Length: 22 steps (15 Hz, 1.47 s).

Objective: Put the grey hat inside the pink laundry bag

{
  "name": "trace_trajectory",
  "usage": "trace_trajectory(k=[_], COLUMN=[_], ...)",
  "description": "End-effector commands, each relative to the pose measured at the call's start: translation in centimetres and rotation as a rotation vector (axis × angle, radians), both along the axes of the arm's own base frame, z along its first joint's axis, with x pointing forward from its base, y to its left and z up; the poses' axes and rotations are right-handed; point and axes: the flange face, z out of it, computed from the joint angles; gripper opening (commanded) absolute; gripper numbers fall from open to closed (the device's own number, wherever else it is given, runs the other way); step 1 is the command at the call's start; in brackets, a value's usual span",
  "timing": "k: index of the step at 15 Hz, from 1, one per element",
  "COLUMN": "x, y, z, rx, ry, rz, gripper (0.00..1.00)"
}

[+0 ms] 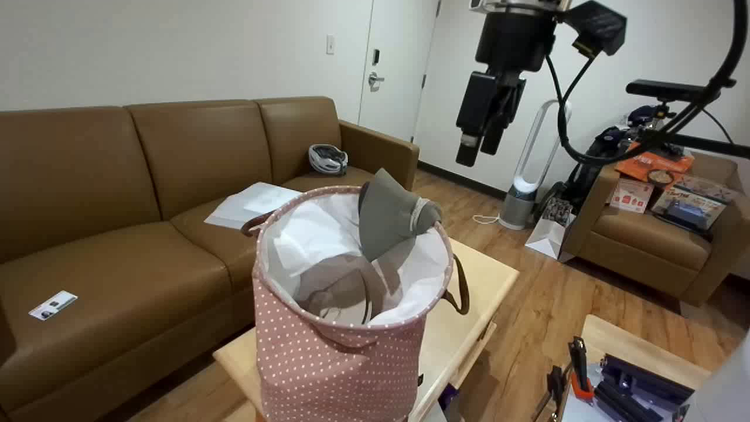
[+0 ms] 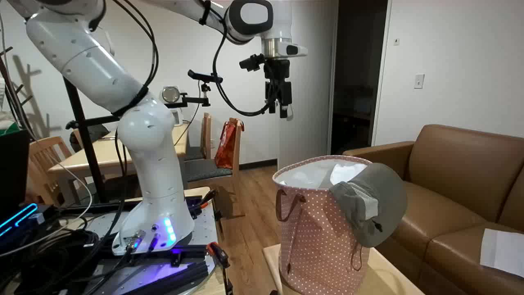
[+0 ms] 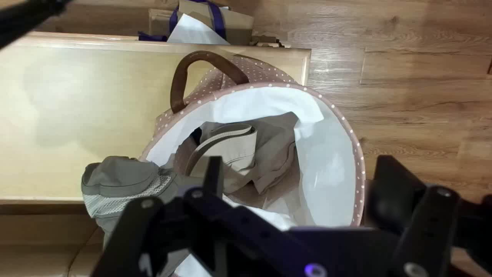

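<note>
The grey hat (image 1: 384, 217) hangs over the rim of the pink laundry bag (image 1: 340, 375), part inside the opening and part outside. In an exterior view its crown and mesh strip hang down the bag's outer wall (image 2: 382, 205). In the wrist view the hat (image 3: 123, 175) lies at the lower left, partly hidden by a finger. The bag stands upright on a low wooden table and also shows in an exterior view (image 2: 313, 229). My gripper (image 1: 477, 152) is high above the bag, apart from hat and bag. In the wrist view its fingers (image 3: 301, 165) are wide apart with nothing between them.
Beige and brown fabric items (image 3: 234, 150) lie inside the bag, within its white lining. Brown strap handles (image 3: 209, 57) stick out at the rim. The low table (image 3: 96, 96) is under the bag. A brown sofa (image 1: 117, 264) with papers stands alongside.
</note>
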Motion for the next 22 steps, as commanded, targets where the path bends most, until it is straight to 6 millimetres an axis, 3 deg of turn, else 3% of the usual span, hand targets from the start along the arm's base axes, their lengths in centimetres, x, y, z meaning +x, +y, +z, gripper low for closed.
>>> trace_trajectory(k=[1, 9, 11, 13, 17, 22], x=[0.0, 0.0, -0.8, 0.3, 4.6, 9.7], y=[0.0, 0.0, -0.4, -0.8, -2.2, -5.2], z=[0.1, 0.1, 1.3, 1.8, 0.7, -3.8], rx=[0.000, 0.000, -0.039, -0.068, -0.089, -0.203], ry=[0.001, 0.001, -0.029, -0.047, -0.057, -0.083], rz=[0.000, 0.000, -0.008, -0.003, -0.056, -0.273], gripper=[1.00, 1.00, 1.00, 1.00, 1.00, 1.00])
